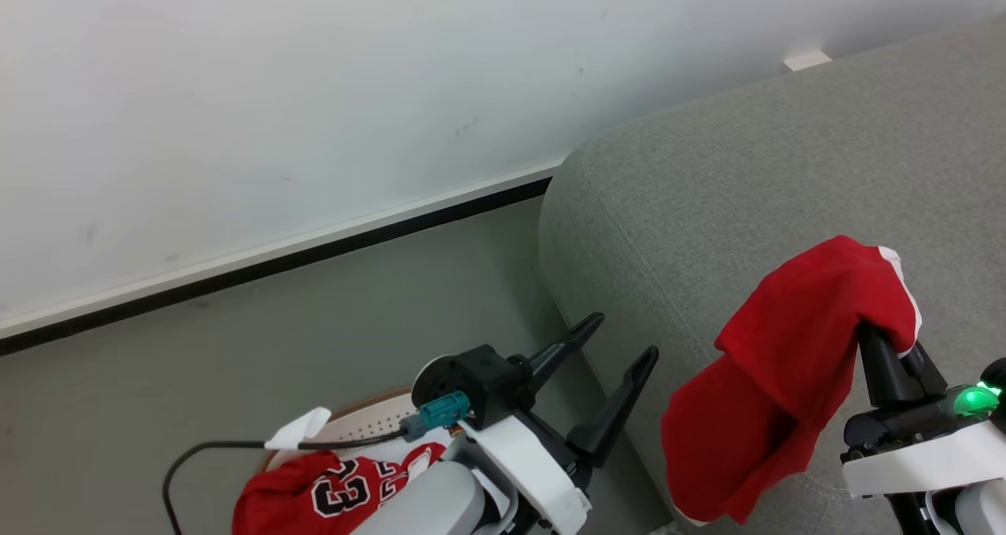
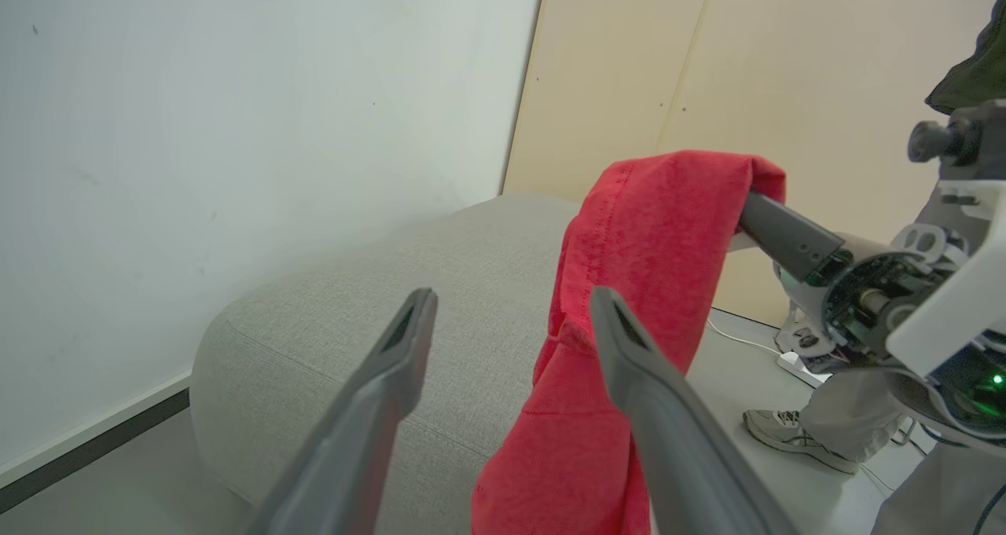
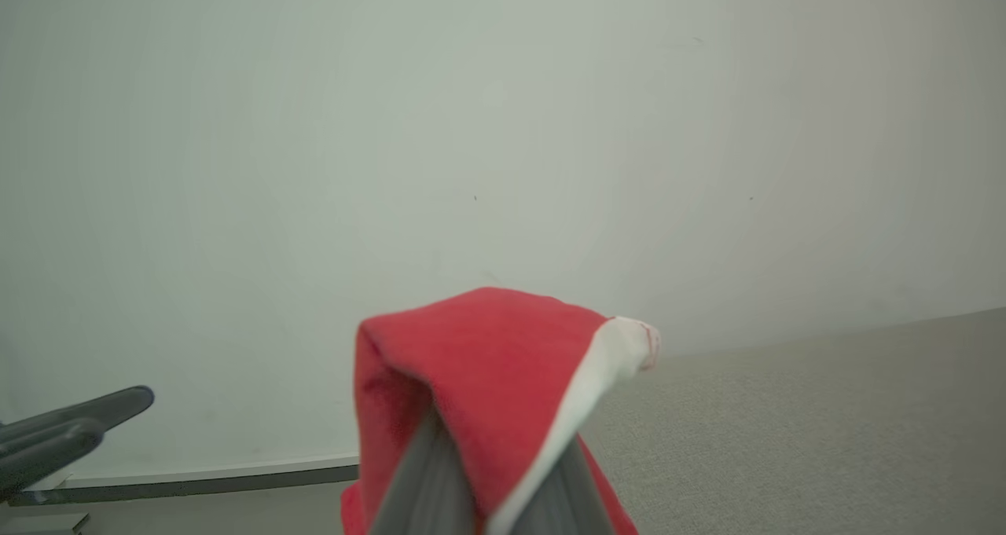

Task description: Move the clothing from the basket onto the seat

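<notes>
A red garment with white trim [image 1: 786,378] hangs draped over my right gripper [image 1: 871,332], which is shut on the cloth above the light grey seat [image 1: 747,189]. The cloth hides the fingertips. In the right wrist view the same garment [image 3: 471,362] covers my fingers [image 3: 428,484]. My left gripper [image 1: 619,343] stands open and holds nothing, between the basket and the seat's rounded corner. The cream basket [image 1: 369,421] sits at the bottom left, holding a red jersey marked "23" [image 1: 330,492]. In the left wrist view the open left gripper [image 2: 509,307] faces the hanging garment [image 2: 652,244].
A white wall with a dark baseboard [image 1: 314,248] runs behind the grey floor [image 1: 354,315]. A black cable [image 1: 204,452] loops past the basket. A person's shoe [image 2: 794,437] stands on the floor beyond the seat [image 2: 377,299], near a white power strip [image 2: 805,366].
</notes>
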You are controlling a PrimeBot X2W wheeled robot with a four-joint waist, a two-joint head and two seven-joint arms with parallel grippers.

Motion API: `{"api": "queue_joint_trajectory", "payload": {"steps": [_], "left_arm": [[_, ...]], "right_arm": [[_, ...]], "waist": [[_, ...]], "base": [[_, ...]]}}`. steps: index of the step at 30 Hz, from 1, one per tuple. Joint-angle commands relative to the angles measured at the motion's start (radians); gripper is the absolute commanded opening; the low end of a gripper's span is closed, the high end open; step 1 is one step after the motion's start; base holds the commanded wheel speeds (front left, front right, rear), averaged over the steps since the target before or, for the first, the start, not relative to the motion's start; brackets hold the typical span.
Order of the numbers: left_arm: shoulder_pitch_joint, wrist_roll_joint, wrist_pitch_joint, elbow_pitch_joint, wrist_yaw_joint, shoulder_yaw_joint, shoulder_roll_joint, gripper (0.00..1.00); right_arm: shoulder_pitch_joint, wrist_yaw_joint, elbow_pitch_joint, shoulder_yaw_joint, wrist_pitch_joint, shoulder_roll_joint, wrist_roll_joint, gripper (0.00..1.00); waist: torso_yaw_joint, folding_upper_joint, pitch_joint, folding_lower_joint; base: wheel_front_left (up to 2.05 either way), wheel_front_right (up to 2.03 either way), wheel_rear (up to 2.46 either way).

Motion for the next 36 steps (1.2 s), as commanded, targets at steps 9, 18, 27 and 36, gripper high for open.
{"api": "queue_joint_trajectory", "payload": {"steps": [9, 18, 27, 36], "left_arm": [[-0.015, 0.067, 0.0, -0.009, -0.001, 0.005, 0.021, 1.0], [-0.106, 0.093, 0.0, -0.028, -0.001, -0.036, 0.068, 1.0], [-0.19, 0.085, 0.0, -0.057, -0.001, -0.023, 0.13, 1.0], [-0.224, 0.088, 0.0, -0.084, -0.001, 0.005, 0.16, 1.0]], "right_arm": [[-0.083, -0.002, -0.004, 0.013, 0.0, -0.02, 0.007, 0.0], [-0.389, -0.002, 0.054, -0.019, 0.039, -0.141, 0.09, 0.0], [-0.688, -0.002, 0.21, -0.177, 0.11, -0.305, 0.097, 0.0], [-0.825, -0.002, 0.478, -0.327, 0.168, -0.394, -0.069, 0.0]], "waist": [[-0.008, -0.0001, 0.068, 0.0], [0.087, -0.0001, 0.266, 0.0], [0.197, -0.0001, 0.444, 0.0], [0.274, -0.0001, 0.54, 0.0]], "base": [[0.0, 0.0, 0.0], [0.0, 0.0, 0.0], [0.0, 0.0, 0.0], [0.0, 0.0, 0.0]]}}
